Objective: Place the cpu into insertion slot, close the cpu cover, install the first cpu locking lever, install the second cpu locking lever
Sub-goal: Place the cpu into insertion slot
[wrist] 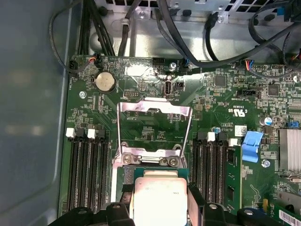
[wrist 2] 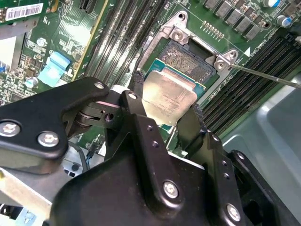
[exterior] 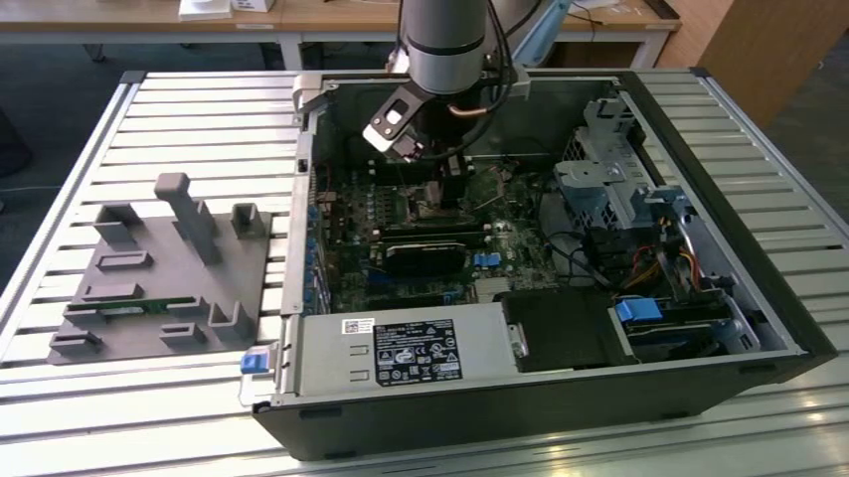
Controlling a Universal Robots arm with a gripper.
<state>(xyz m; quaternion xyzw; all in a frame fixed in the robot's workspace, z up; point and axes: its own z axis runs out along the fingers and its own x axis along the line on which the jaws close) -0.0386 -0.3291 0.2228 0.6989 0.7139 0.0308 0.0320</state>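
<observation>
While the arm [exterior: 444,40] reaches down into the open computer case [exterior: 531,417] at the upper middle of the exterior view, your gripper [wrist 2: 167,99] is clamped on the chip [wrist 2: 171,89]. Its two fingers [wrist 2: 200,127] pinch opposite edges and are spread no wider than the chip itself. In both wrist views the chip hangs just over the socket [wrist 2: 190,59], tilted and offset toward the gripper, so part of the socket's contact field is uncovered. I judge it not yet seated; you cannot tell whether one edge touches. The cover [wrist: 154,108] stands swung open beyond the socket, and a thin lever [wrist 2: 263,75] lies free beside it. Step one is under way; closing the cover and latching both levers are left to do.
</observation>
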